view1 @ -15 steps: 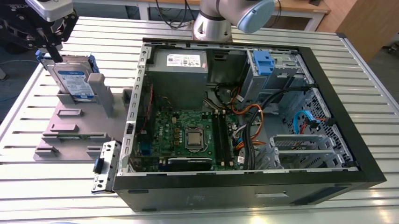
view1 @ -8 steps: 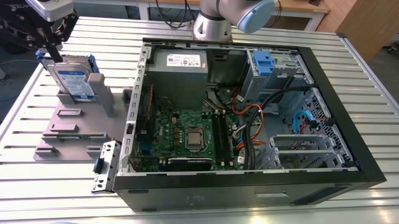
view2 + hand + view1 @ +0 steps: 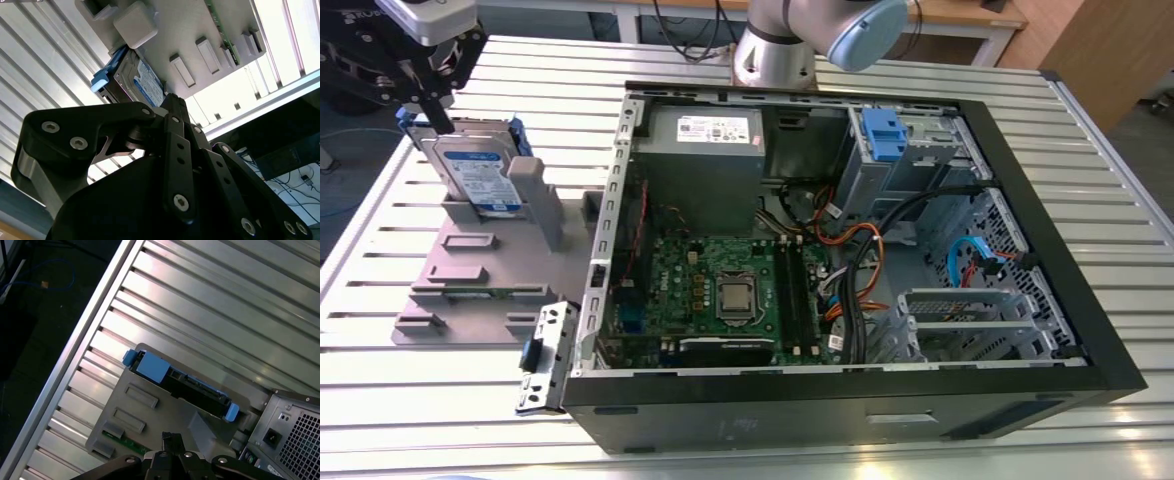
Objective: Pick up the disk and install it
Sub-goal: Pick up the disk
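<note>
The disk [image 3: 478,180] stands on edge in a grey plastic holder [image 3: 467,270] on the slatted table, at the exterior view's left. It is silver-grey with a white-and-blue label and blue rails. My gripper [image 3: 438,118] hangs just above the disk's upper far corner, its black fingers drawn together with nothing between them. In the second wrist view the disk [image 3: 145,82] shows beyond the closed fingers [image 3: 172,102]. In the first wrist view the disk's top edge [image 3: 185,385] lies a little beyond the gripper [image 3: 170,437].
An open computer case [image 3: 1014,200] lies on its side at the exterior view's right, showing the motherboard [image 3: 720,290], cables and a drive bay with a blue clip [image 3: 881,135]. A grey power supply box [image 3: 707,135] sits at its far end. A metal bracket [image 3: 544,355] lies by the case.
</note>
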`<state>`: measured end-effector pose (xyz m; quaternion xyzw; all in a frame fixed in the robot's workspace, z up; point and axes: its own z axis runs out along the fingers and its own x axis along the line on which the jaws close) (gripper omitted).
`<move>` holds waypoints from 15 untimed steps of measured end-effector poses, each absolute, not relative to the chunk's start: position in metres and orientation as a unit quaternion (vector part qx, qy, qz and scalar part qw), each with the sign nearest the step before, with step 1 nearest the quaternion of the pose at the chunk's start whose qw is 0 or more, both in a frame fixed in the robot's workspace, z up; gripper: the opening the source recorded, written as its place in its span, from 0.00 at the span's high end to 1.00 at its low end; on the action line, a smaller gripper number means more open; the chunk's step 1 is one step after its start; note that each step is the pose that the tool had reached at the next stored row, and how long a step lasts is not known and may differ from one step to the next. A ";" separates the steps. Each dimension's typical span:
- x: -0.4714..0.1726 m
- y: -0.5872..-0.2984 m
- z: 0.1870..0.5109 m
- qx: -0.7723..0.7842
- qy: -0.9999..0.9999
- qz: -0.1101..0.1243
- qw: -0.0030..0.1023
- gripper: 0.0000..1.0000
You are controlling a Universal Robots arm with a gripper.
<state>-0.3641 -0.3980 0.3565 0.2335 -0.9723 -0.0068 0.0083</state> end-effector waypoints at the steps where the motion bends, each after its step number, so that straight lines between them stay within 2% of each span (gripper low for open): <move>1: -0.364 -0.398 0.356 0.234 -0.972 -0.007 0.008 0.89; 15: -0.364 -0.398 0.356 0.238 -0.971 -0.007 0.008 0.89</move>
